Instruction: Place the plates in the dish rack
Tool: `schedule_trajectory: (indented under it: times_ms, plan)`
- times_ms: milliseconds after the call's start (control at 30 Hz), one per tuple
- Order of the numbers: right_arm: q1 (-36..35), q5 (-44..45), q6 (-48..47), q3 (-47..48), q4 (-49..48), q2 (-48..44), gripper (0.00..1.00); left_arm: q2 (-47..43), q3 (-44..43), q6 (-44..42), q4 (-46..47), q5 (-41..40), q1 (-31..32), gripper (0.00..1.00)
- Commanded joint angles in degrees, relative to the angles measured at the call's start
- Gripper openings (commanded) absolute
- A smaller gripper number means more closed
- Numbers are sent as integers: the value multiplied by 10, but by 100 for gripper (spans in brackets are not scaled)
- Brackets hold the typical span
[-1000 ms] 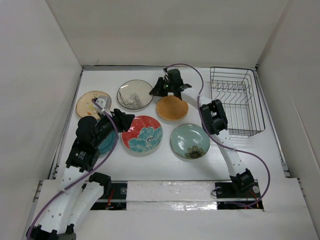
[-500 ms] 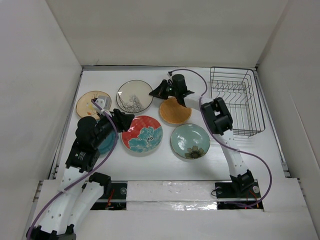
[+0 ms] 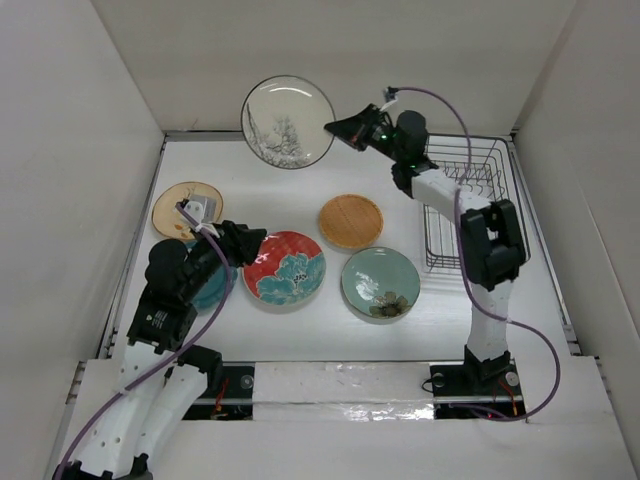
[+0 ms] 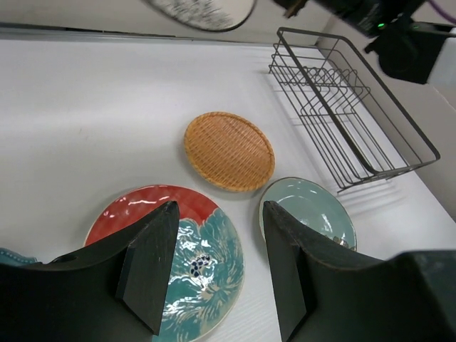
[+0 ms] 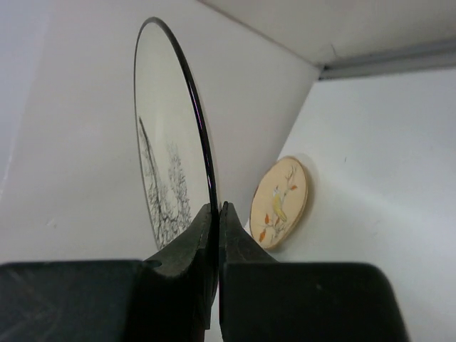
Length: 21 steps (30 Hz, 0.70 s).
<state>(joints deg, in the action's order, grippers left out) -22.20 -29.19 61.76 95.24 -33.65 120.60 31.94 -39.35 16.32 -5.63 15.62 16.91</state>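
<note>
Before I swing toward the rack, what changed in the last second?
The right gripper closed on the rim of the white plate and lifted it off the table, up toward the back wall. The left gripper, open, the other plates and the dish rack stayed put, except for the orange plate, which shifted slightly.

The top view looks steeply down from above and behind the arm bases, far enough to take in the whole table point(image 3: 300, 330) and its walls point(image 3: 80, 150).

The left wrist view sits high over the left of the table. It faces away and rightward, past the left fingers point(image 4: 149, 263), across the red plate point(image 4: 206, 256), orange plate point(image 4: 229, 151) and green plate point(image 4: 308, 210) to the rack point(image 4: 342, 114); the top view shares all of these.

The right wrist view hangs high. It sights past the right fingers point(image 5: 178, 249), edge-on and very close along the white plate point(image 5: 167, 164), down toward the tan plate point(image 5: 279, 203). It shares both plates with the top view.
</note>
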Motion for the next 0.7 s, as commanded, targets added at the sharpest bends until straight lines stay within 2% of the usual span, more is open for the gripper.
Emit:
schedule_trajectory:
  times_ms: [0, 133, 167, 267, 333, 400, 467, 567, 667]
  plan:
    - [57, 40, -10, -53, -79, -116, 0, -16, -6, -6, 19, 5, 10, 48]
    - [156, 77, -87, -123, 14, -234, 0, -31, -2, -6, 20, 20, 38, 47]
    - [173, 93, -108, -133, 67, -257, 0, -34, -2, -7, 20, 20, 44, 47]
    - [229, 159, -185, -169, 137, -348, 0, -46, -4, -8, 20, 19, 62, 47]
    - [249, 197, -219, -208, 169, -419, 0, -56, -5, -10, 18, 10, 79, 47]
    - [268, 276, -265, -225, 214, -462, 0, -64, -5, -12, 13, 3, 91, 47]
    - [282, 315, -291, -233, 240, -503, 0, -69, -5, -11, 8, 1, 110, 47]
    - [305, 353, -334, -224, 288, -524, 0, -82, -6, -15, 2, -2, 133, 47]
    - [312, 412, -400, -222, 292, -526, 0, -100, -8, -21, -5, -15, 150, 47]
